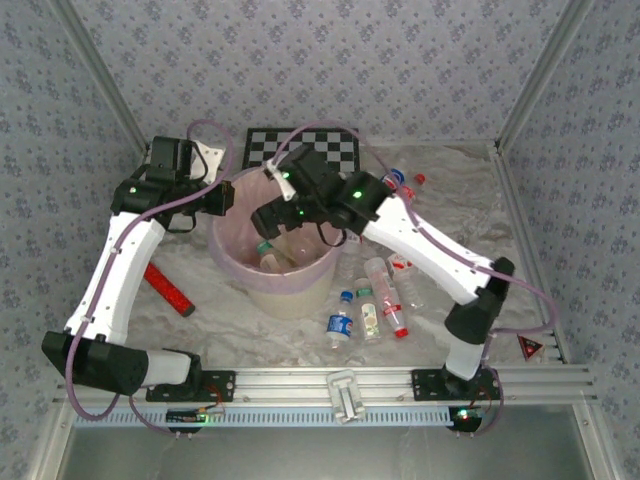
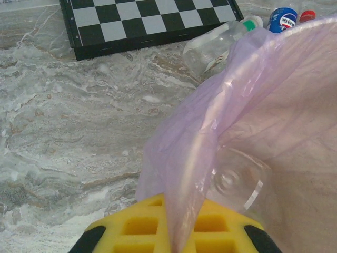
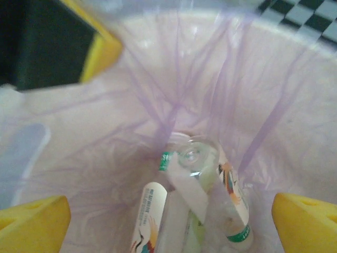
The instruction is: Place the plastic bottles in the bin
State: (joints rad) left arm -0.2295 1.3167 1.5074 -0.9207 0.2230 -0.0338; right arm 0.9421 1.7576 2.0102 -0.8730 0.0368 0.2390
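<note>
Nearest the arm bases, low and right of centre in the overhead view, I see a few loose bottles point(image 1: 368, 312) lying close together on the marbled tabletop point(image 1: 250, 340). One has a blue cap and one a red cap. Over at the lower left, a flat red bar point(image 1: 168, 289) lies partly under my left arm.

Just behind the loose bottles, mid-frame, stands the bin point(image 1: 290, 295), lined with a pink bag point(image 2: 274, 95). My left end effector point(image 2: 176, 227) sits at the bin's left rim, its yellow pads together and clamped on a fold of the bag. My right end effector point(image 3: 171, 221) hangs over the bin's mouth with its yellow fingertips spread wide apart. Below it, in the right wrist view, the dropped bottles point(image 3: 195, 174) lie in a heap at the bottom of the bin, and green caps and labels show among them.

Farther back, to the upper right of the bin, the far bottles point(image 2: 221, 45) lie on the tabletop, with green and red caps and a blue label showing in the left wrist view. Beyond them, against the back wall, lies a black-and-white checkerboard point(image 2: 152, 21).
</note>
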